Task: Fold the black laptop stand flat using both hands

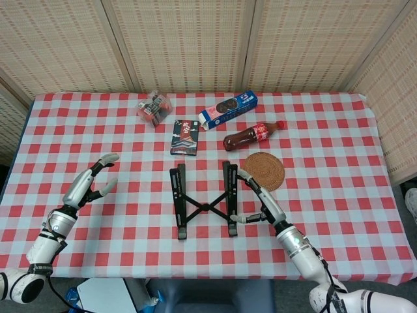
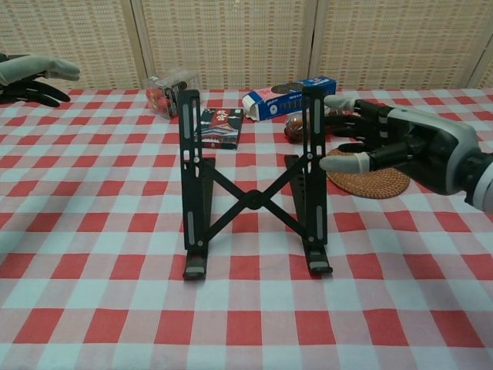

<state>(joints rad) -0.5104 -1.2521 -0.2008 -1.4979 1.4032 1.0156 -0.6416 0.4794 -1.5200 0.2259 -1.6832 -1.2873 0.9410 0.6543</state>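
The right robot hand (image 2: 385, 142), fingers spread, touches the laptop stand (image 1: 203, 200)'s right rail; the left robot hand (image 1: 88, 186) hovers spread wide, well left.

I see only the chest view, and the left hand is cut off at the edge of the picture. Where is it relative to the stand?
Observer: In the head view the left hand is open and well apart from the laptop stand, with bare checked cloth between them.
Operator: And the bottle, which the right hand hides from me?
Observer: The bottle lies on its side beyond the coaster. The right hand is beside the stand's right rail, away from the bottle.
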